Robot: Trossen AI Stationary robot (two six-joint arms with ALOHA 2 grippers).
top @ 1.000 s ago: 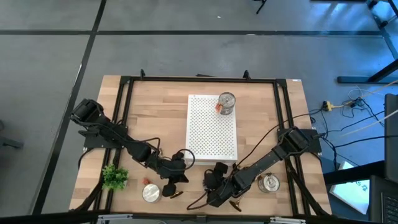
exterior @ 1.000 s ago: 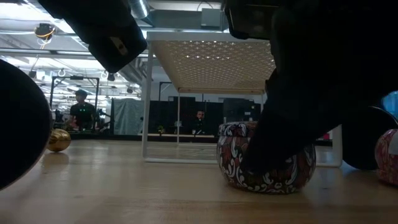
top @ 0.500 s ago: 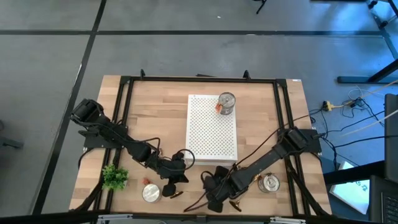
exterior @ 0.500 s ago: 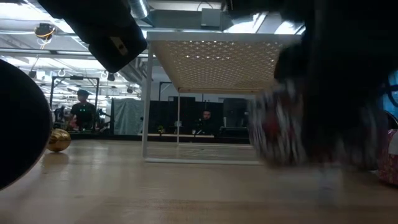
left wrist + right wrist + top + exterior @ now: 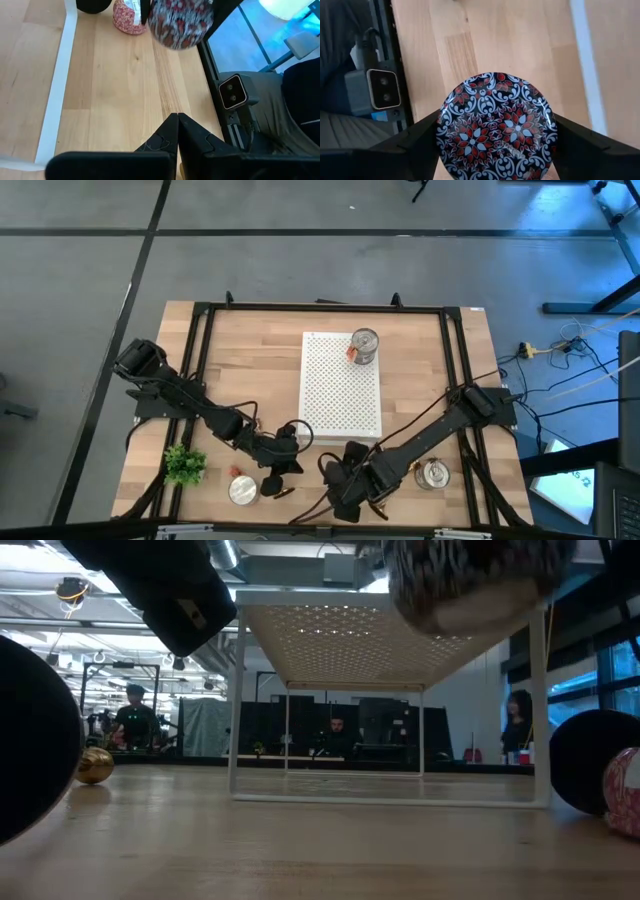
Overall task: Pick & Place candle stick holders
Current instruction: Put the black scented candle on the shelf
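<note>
Above bare wood, right claw (image 5: pixel 495 132) grips a patterned tin (image 5: pixel 496 125); left claw (image 5: pixel 177 117) clenched.

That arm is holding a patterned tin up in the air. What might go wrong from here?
The right gripper holds the round red, white and black patterned tin only by its sides, clear of the wooden table; it might slip and drop. Swinging it, the arm might also bump the white perforated shelf close by.
</note>
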